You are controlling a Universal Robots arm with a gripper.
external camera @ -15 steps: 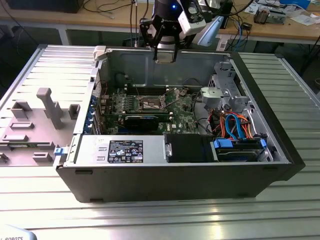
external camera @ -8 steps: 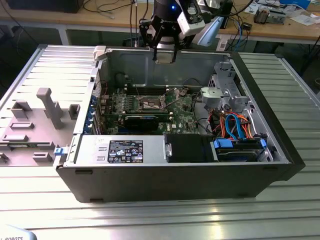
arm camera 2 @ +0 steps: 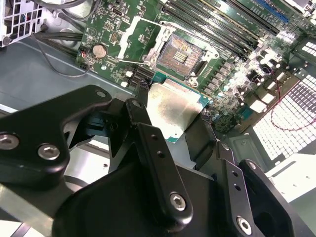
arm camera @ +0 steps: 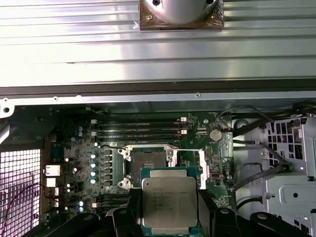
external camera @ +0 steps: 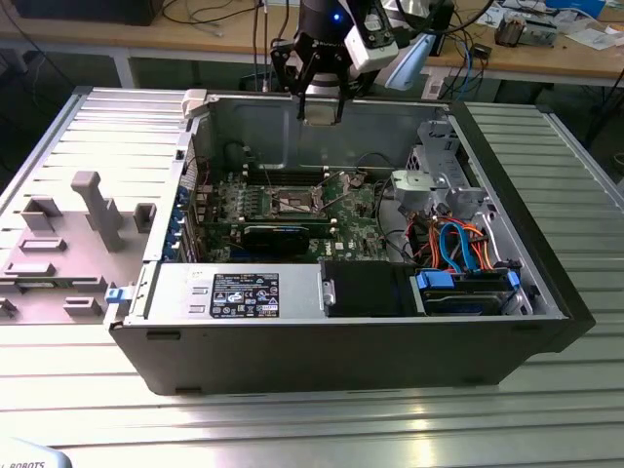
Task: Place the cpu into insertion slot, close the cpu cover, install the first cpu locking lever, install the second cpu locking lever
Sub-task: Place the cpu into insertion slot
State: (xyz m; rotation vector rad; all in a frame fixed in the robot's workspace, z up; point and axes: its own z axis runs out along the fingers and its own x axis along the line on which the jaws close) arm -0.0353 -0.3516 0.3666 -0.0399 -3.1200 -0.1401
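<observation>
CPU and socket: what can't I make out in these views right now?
- cpu underside: turned away from both wrist views.
- Part of the cpu: behind the gripper, second wrist view.
- insertion slot, one rim: behind the cpu, first wrist view.
- insertion slot pins: too small in the exterior view.

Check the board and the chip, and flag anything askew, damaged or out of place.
Nothing stands out. The cpu sits squarely in the gripper above the board, and the insertion slot is uncovered and empty, with no debris or visible damage around it.

Silver-grey cpu [arm camera: 169, 198]; green board [arm camera 2: 108, 27]; black claw [arm camera 2: 170, 123].
</observation>
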